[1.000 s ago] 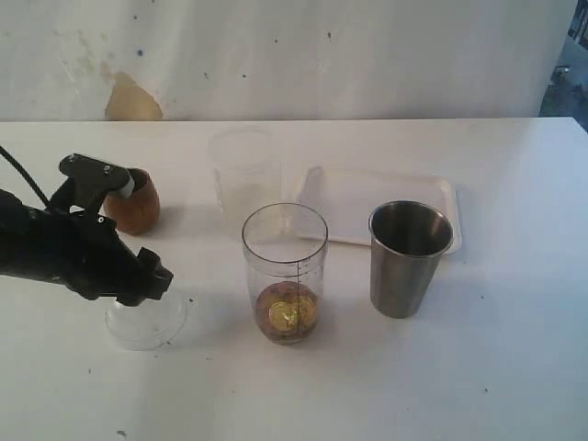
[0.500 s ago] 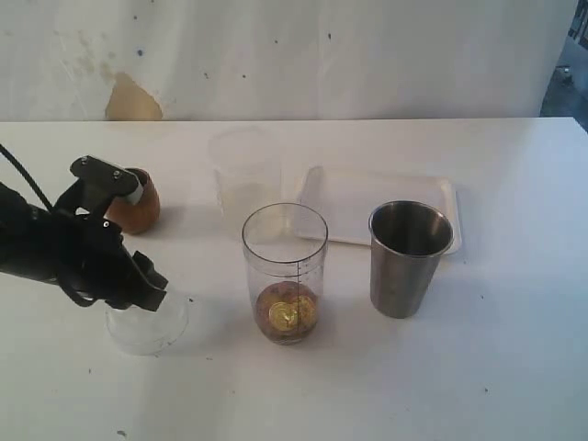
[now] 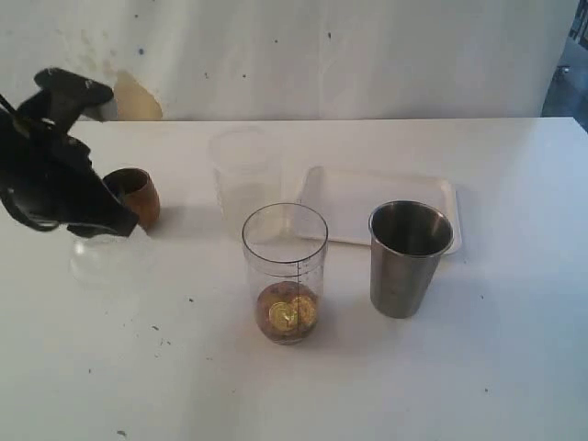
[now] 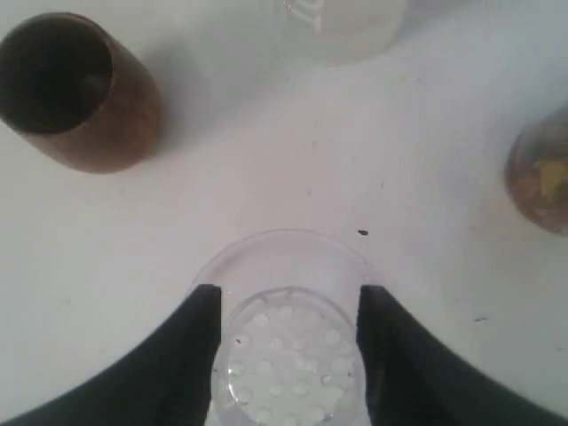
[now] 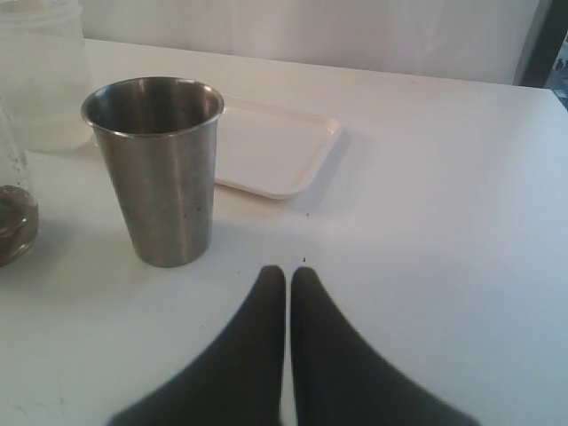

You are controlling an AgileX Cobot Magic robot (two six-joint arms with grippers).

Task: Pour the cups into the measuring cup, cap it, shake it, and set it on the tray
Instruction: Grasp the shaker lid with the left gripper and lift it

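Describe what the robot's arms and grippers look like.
The left arm is bulky and black, with a thin black cable and a small pale part on top. The left gripper has two black, flat-tipped fingers. The right gripper has two smooth black fingers narrowing to rounded tips.

The exterior view looks down from the near side toward the far wall (image 3: 367,55). The left wrist view faces steeply down, close over the clear lid (image 4: 286,364); the right skims the surface (image 5: 444,222), sharing the steel tumbler (image 5: 164,177).
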